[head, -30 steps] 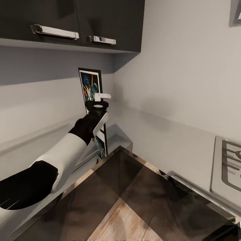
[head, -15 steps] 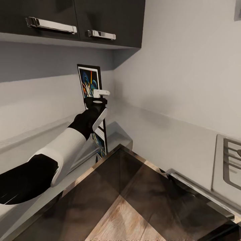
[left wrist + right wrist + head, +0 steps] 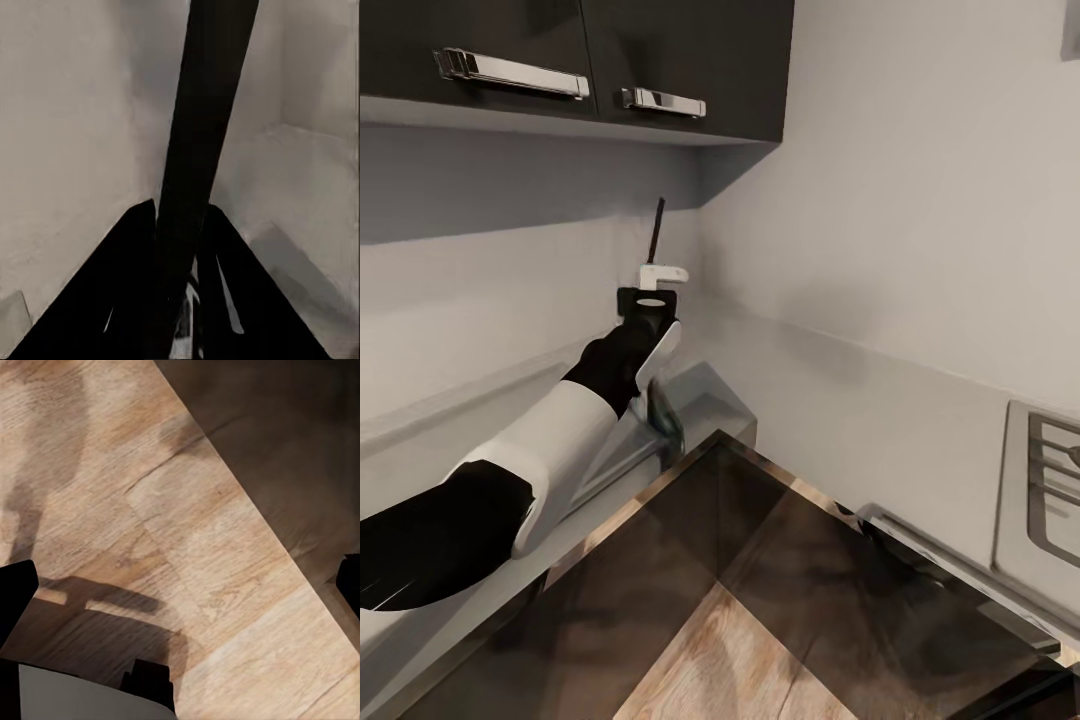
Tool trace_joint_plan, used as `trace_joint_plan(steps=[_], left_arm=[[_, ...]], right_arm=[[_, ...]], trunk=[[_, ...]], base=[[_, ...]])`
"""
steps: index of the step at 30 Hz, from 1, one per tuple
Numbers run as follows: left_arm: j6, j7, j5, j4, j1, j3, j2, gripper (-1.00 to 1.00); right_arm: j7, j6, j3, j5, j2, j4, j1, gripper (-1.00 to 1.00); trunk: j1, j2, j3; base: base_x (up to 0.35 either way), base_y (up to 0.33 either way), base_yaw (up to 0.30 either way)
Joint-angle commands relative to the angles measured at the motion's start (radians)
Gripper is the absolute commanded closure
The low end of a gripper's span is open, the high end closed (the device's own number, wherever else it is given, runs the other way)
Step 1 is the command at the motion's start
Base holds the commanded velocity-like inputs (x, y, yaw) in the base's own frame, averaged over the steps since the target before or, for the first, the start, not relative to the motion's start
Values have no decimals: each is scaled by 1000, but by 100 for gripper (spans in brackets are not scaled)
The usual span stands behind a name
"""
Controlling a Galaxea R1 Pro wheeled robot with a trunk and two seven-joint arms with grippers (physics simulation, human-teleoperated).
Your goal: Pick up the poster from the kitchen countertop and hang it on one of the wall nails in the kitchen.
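Note:
My left gripper [image 3: 653,292] is shut on the poster [image 3: 657,228], held upright over the corner of the grey kitchen countertop [image 3: 840,400]. The poster is turned edge-on in the head view, so only its thin black frame rises above the gripper, and a sliver of artwork [image 3: 666,420] hangs below my wrist. In the left wrist view the poster's edge is a dark band [image 3: 206,127] pinched between both black fingers [image 3: 124,289] of the left gripper [image 3: 180,225]. My right gripper [image 3: 180,592] is open, fingertips [image 3: 15,592] far apart over wooden flooring.
Dark upper cabinets [image 3: 660,60] with steel handles hang just above the poster. Pale walls meet in the corner behind it. A gas hob [image 3: 1050,480] sits in the worktop at the right. The counter's dark lower cabinet fronts border the wood floor [image 3: 740,650].
The poster has swung in my left gripper from showing its face to standing edge-on. The left arm has stayed nearly in place. The camera dipped slightly early on.

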Motion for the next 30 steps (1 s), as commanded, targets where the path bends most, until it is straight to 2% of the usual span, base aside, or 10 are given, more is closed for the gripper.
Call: trace_joint_plan(steps=[1,12,21,22,30], left_arm=[[10,7,-8,-2,-1,-1,0,100],[9,8,-8,-31,-1,-1,0,100],[5,8,-8,-38,-1,1,0,100],[4,7,-7,-95,-1,14,0,100],[4,7,-7,-96,-1,15,0,100]], right_arm=[[0,-2,2,3,-1,0,0,-100],[0,-2,2,3,-1,0,0,-100],[0,-3,2,3,-1,0,0,-100],[0,-3,2,3,-1,0,0,-100],[0,-2,2,3,-2,-1,0,-100]], trunk=[[0,0,-1],[0,0,0],[0,0,12],[0,0,12],[0,0,12]], base=[[0,0,0],[0,0,0],[0,0,-7],[-148,0,0],[-270,0,0]])
